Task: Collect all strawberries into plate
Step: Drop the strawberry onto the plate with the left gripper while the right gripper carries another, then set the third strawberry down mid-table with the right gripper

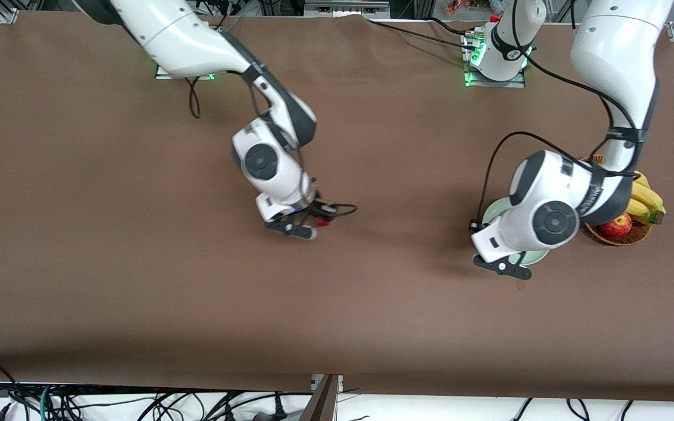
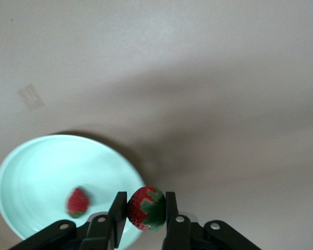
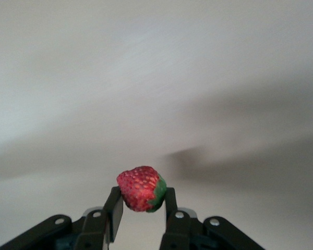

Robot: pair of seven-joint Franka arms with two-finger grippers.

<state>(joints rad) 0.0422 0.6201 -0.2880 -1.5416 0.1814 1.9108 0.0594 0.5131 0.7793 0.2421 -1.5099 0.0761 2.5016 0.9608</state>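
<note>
The left gripper (image 1: 509, 270) sits lowest in the front view, hanging over the edge of the plate (image 1: 494, 211) that faces the right gripper, toward the left arm's end of the brown tabletop (image 1: 138, 263). Its fingers (image 2: 117, 214) are clamped on a strawberry (image 2: 145, 208), red with its green cap turned toward one finger, held in the air just off the plate's rim in the left wrist view. A second strawberry (image 2: 77, 202) lies in the pale green plate, looking blurred. Just beside the plate, toward the left arm's end, stands a wicker basket (image 1: 618, 237) with a red apple (image 1: 616, 225) and bananas (image 1: 647, 202) in it. The right gripper (image 1: 308, 225) hangs over the bare middle of the tabletop, well apart from the plate, closed around a third strawberry (image 3: 141, 188) pinched between its two fingers (image 3: 113, 211).
</note>
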